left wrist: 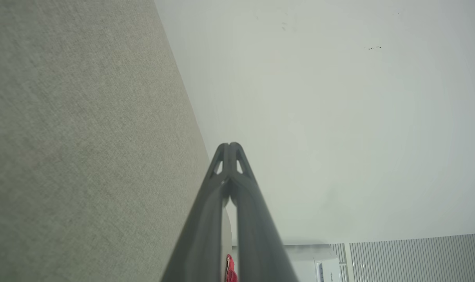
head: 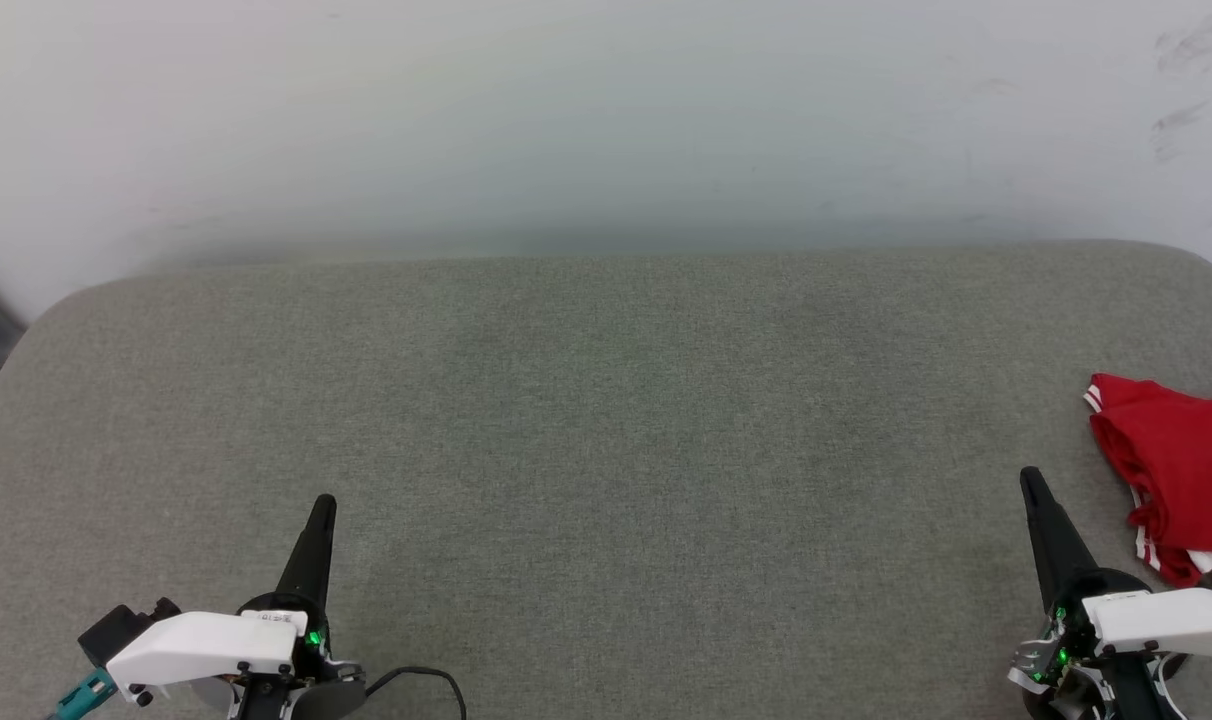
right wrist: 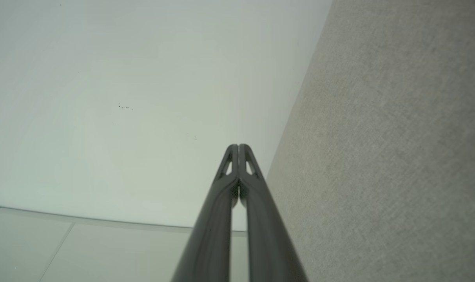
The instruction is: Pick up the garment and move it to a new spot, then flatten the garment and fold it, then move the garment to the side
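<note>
The garment (head: 1181, 470), red with white striped trim, lies folded at the far right edge of the grey cushioned surface (head: 606, 420), partly cut off by the head view's edge. A sliver of the red garment (left wrist: 230, 270) peeks between the fingers in the left wrist view. My right gripper (head: 1029, 480) stands just left of the garment, apart from it, shut with nothing held; its fingertips meet (right wrist: 238, 148). My left gripper (head: 323, 503) is at the lower left, far from the garment, shut and empty, its tips pressed together (left wrist: 229, 145).
A pale wall (head: 606, 120) rises behind the cushioned surface. A black cable (head: 426, 678) loops by the left wrist. A white ribbed appliance (left wrist: 398, 258) stands in the background of the left wrist view.
</note>
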Tool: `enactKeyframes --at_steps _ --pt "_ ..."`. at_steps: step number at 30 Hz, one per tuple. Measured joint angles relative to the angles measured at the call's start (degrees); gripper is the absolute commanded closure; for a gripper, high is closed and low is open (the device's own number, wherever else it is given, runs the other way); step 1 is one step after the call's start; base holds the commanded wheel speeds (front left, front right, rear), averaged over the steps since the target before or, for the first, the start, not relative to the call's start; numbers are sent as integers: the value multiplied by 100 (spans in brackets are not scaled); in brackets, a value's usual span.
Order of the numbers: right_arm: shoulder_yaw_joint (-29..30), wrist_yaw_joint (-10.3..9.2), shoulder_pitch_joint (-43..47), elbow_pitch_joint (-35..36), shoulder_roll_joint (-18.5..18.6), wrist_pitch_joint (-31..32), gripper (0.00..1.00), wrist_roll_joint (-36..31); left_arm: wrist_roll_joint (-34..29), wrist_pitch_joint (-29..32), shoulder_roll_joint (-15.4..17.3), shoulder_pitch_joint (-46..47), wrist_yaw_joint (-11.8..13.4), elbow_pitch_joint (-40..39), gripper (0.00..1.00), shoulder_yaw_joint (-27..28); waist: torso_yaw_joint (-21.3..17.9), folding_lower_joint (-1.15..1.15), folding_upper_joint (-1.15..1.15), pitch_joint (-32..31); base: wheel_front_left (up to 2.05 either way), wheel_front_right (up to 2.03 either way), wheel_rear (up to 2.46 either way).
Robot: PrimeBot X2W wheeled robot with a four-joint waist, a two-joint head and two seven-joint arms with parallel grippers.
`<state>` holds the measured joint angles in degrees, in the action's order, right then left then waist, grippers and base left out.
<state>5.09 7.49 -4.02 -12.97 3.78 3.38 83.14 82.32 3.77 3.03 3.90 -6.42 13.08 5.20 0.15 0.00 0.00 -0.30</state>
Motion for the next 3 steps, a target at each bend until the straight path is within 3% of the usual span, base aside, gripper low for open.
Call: enactKeyframes --at_steps 3 --pt "9 0 -34 -10 -4 27 100 127 135 37 0 24 -15 12 100 16 -2 0 0 6 0 0 0"
